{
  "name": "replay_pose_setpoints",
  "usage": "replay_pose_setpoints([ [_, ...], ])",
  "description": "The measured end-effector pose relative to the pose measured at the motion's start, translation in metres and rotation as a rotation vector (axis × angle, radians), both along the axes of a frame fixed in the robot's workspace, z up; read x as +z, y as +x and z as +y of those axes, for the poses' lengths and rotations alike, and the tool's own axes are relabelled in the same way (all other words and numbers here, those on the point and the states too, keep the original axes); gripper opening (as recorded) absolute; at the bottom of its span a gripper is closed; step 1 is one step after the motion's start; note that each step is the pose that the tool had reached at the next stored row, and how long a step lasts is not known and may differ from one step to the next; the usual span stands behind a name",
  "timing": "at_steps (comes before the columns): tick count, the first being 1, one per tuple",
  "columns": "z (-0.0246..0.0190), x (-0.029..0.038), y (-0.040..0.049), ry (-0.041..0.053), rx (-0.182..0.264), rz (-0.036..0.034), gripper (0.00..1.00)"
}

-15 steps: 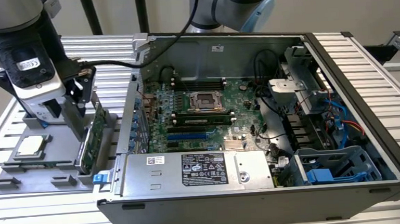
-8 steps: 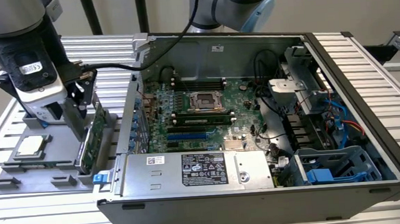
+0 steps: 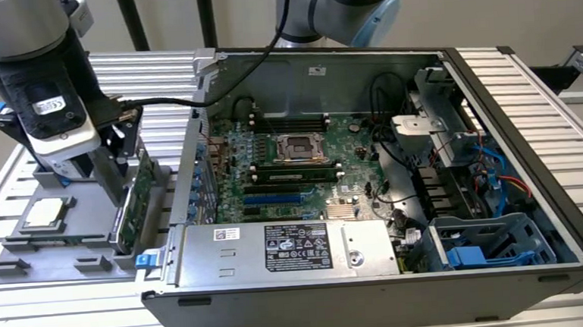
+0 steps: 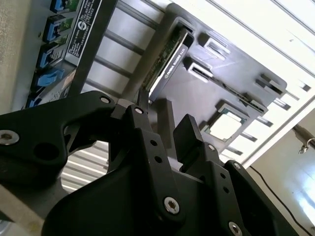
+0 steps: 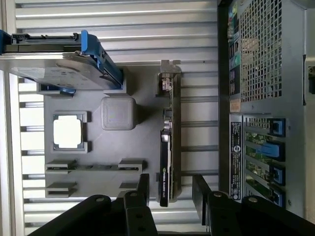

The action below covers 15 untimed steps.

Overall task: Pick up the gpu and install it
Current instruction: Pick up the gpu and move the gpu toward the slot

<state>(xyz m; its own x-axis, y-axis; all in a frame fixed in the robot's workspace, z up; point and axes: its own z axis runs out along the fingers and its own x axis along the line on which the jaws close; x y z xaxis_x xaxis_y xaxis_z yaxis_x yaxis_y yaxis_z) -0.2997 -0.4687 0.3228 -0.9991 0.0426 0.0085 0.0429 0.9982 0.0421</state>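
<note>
The gpu (image 5: 167,142) stands on its long edge in a slot of the grey holder tray (image 5: 108,157), just outside the open computer case. In the exterior view its green board (image 3: 132,207) faces the case's side wall. My gripper (image 5: 172,189) is open and hangs over the end of the card. One black finger (image 5: 143,187) is on each side of the card, with a gap between each finger and the card. In the second wrist view the gripper (image 4: 166,125) is above the gpu (image 4: 170,54), with nothing between its fingers.
A silver hard drive with blue rails (image 5: 64,64) and a square CPU chip (image 5: 68,132) share the tray. The open case (image 3: 280,308) lies at the exterior view's right, with the motherboard (image 3: 271,165) and power supply (image 3: 287,247) inside. Its side wall stands close to the card.
</note>
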Motion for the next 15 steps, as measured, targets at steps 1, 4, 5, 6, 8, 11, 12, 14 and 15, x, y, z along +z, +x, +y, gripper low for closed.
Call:
replay_pose_setpoints([
  [1, 0.0, -0.0007, 0.0, 0.0, 0.0, 0.0, 1.0],
  [4, 0.0, -0.0029, 0.0, 0.0, 0.0, 0.0, 1.0],
  [5, 0.0, -0.0036, 0.0, 0.0, 0.0, 0.0, 1.0],
  [6, 0.0, -0.0043, 0.0, 0.0, 0.0, 0.0, 1.0],
  [8, 0.0, -0.0057, 0.0, 0.0, 0.0, 0.0, 1.0],
  [11, 0.0, -0.0078, 0.0, 0.0, 0.0, 0.0, 1.0],
  [12, 0.0, -0.0085, 0.0, 0.0, 0.0, 0.0, 1.0],
  [14, 0.0, -0.01, 0.0, 0.0, 0.0, 0.0, 1.0],
  [15, 0.0, -0.0107, 0.0, -0.0001, 0.0, 0.0001, 1.0],
])
